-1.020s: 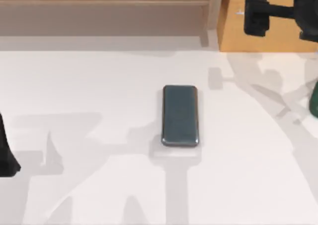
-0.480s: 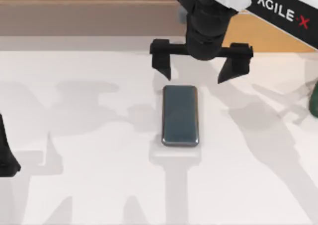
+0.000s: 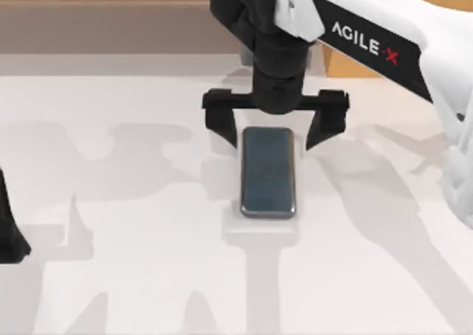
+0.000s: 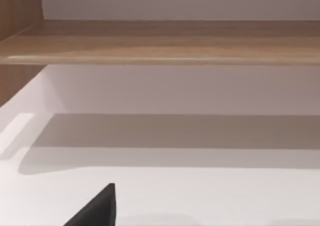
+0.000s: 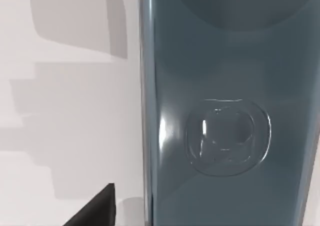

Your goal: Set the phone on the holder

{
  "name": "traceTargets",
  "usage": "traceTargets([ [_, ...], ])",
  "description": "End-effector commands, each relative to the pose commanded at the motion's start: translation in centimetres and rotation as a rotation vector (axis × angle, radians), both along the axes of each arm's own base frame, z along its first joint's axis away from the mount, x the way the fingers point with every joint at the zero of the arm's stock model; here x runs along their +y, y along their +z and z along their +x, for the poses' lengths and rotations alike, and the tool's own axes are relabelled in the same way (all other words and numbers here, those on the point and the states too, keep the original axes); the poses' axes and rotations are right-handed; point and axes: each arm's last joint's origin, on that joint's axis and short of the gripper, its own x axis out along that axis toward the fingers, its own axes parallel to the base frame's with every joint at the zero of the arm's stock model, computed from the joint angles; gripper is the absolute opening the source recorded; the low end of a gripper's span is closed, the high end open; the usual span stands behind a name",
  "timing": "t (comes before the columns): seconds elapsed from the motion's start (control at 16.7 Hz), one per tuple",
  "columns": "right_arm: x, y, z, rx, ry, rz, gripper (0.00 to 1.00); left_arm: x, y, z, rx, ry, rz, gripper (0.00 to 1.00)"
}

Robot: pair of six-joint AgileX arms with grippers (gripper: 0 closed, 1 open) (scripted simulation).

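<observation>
The phone (image 3: pixel 267 171), a dark blue-grey slab with rounded corners, lies flat at the table's centre, long side running front to back. My right gripper (image 3: pixel 272 137) hangs open over the phone's far end, one black finger on each side of it and clear of its edges. In the right wrist view the phone (image 5: pixel 225 111) is very close and shows a rounded square embossed mark, with one dark fingertip (image 5: pixel 97 208) beside its long edge. The left gripper (image 3: pixel 6 228) is parked at the table's left edge. The holder is out of view.
A wooden ledge (image 3: pixel 148 17) runs along the back of the white table (image 3: pixel 111 276), and the same ledge (image 4: pixel 160 41) appears in the left wrist view. A tan box (image 3: pixel 341 60) stands at the back right behind my right arm.
The right arm has swung in from the back right and come down, so its open fingers now straddle the phone's far end. The phone and the left arm have not moved.
</observation>
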Motion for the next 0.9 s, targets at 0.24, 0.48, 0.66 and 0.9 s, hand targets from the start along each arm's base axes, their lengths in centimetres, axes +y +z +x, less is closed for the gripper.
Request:
traceTargets([
  [0.24, -0.1, -0.6, 0.1, 0.001, -0.001, -0.001, 1.00, 0.0, 0.0, 0.0, 0.000, 0.000, 0.000, 1.00],
  [0.48, 0.1, -4.5, 0.4, -0.004, 0.000, 0.003, 1.00, 0.0, 0.0, 0.0, 0.000, 0.000, 0.000, 1.00],
  [0.66, 0.1, -7.4, 0.3, -0.003, 0.000, 0.002, 1.00, 0.0, 0.0, 0.0, 0.000, 0.000, 0.000, 1.00],
  [0.9, 0.0, -8.0, 0.2, 0.000, 0.000, 0.000, 1.00, 0.0, 0.0, 0.0, 0.000, 0.000, 0.000, 1.00],
])
